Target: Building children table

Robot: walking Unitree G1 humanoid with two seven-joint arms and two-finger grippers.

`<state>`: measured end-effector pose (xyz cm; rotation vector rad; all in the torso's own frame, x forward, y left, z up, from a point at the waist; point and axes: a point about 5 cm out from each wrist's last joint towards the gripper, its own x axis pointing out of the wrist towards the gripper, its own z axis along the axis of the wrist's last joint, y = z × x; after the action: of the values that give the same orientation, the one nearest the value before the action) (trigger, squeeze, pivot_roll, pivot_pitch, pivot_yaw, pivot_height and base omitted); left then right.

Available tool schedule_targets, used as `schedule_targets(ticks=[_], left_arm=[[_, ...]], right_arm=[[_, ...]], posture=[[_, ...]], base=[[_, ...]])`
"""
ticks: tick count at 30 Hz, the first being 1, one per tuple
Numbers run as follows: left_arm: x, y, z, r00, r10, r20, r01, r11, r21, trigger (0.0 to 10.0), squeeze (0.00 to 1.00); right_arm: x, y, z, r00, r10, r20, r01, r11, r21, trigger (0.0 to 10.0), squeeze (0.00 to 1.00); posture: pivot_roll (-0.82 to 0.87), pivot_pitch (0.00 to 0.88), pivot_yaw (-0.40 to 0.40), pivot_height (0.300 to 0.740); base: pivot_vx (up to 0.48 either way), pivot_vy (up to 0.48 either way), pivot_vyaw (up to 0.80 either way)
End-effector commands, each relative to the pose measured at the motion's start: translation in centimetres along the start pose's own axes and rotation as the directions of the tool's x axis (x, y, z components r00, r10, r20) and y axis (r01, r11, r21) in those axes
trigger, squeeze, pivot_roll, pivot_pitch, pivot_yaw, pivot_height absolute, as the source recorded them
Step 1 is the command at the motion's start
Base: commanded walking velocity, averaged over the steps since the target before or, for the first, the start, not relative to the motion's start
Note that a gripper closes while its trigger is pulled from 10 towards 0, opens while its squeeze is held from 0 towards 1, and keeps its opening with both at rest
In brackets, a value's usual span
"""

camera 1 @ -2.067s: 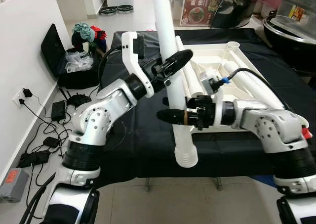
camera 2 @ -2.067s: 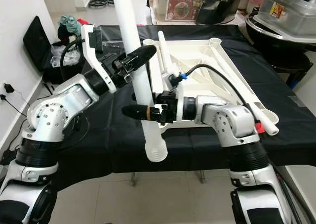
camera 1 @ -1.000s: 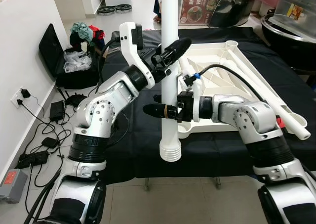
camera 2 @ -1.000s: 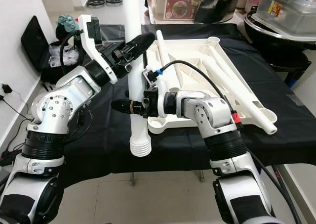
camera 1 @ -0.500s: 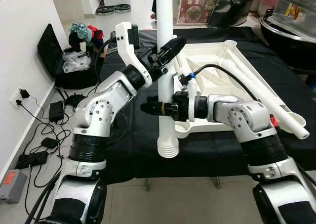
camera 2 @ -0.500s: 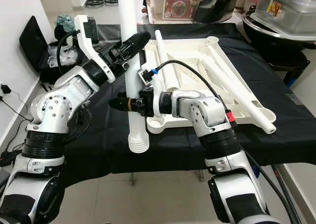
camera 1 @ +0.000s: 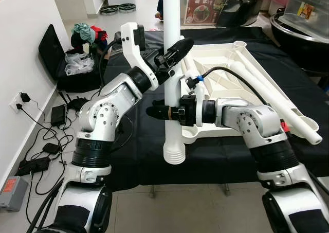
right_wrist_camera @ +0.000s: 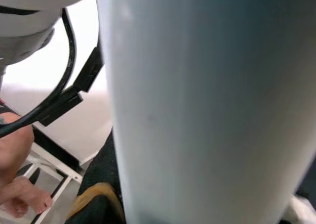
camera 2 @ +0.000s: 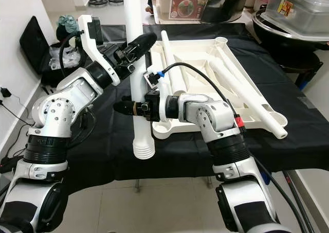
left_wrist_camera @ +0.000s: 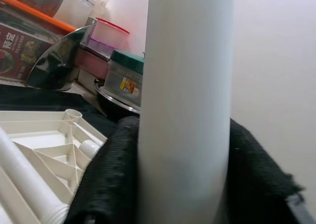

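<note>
Tilted two seconds earlier, the white table leg had swung upright and shifted toward the robot's left, held above the front edge of the black-draped table. It was a smooth plastic tube with a ribbed, flared end hanging lowest. Two grippers were clamped on it: the left gripper high, the right gripper lower down. One upturned white tabletop lay behind, with two more loose legs resting on it. One black case stood against the wall.
</note>
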<state>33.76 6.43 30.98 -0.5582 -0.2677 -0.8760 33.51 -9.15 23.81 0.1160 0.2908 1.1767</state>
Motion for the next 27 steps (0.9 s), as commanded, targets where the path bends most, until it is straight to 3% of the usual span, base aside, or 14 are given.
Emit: schedule_targets(ticks=[1,6,7,13,16,19,27], left_arm=[[0.8,-1.6,-0.4,0.996,-0.084,-0.014,0.084,0.996,-0.008,10.0,1.00],[1.0,-1.0,0.1,1.000,-0.028,0.004,0.028,1.000,0.003,10.0,1.00],[1.0,-1.0,0.2,1.000,-0.030,0.009,0.030,1.000,-0.002,10.0,0.00],[1.0,-0.8,0.6,1.000,-0.023,0.009,0.023,1.000,0.000,10.0,0.00],[0.2,0.5,0.7,0.998,0.054,-0.014,-0.053,0.997,0.063,10.0,0.00],[-0.1,0.8,0.7,0.998,0.068,-0.016,-0.067,0.995,0.071,10.0,0.00],[-1.2,0.5,0.5,0.996,0.083,-0.021,-0.081,0.993,0.089,10.0,0.00]], right_arm=[[0.4,0.4,0.8,1.000,0.013,0.016,-0.013,0.999,-0.030,0.0,0.00],[0.5,0.4,0.7,1.000,0.017,0.017,-0.016,0.999,-0.031,0.0,0.00],[0.5,0.4,0.7,1.000,0.017,0.017,-0.016,0.999,-0.032,0.0,0.00],[0.4,0.2,0.7,1.000,0.008,0.021,-0.007,0.999,-0.036,0.0,0.00],[-0.1,-0.3,1.0,0.999,-0.026,0.045,0.028,0.999,-0.031,0.0,0.00],[-0.4,-0.6,1.1,0.998,-0.043,0.049,0.045,0.998,-0.036,0.0,0.00],[-2.3,-3.1,1.8,0.974,-0.204,0.100,0.208,0.978,-0.025,0.0,0.00]], posture=[[0.09,0.071,0.000,0.740],[0.09,0.072,0.003,0.740],[0.09,0.073,0.001,0.740],[0.09,0.072,0.000,0.740],[0.09,0.073,-0.001,0.740],[0.09,0.072,-0.001,0.740],[0.09,0.059,-0.010,0.740]], base=[[0.000,0.000,0.00],[0.000,0.000,0.00],[0.000,0.000,0.00],[0.000,0.000,0.00],[0.000,0.000,0.00],[0.000,0.000,0.00],[0.000,0.000,0.00]])
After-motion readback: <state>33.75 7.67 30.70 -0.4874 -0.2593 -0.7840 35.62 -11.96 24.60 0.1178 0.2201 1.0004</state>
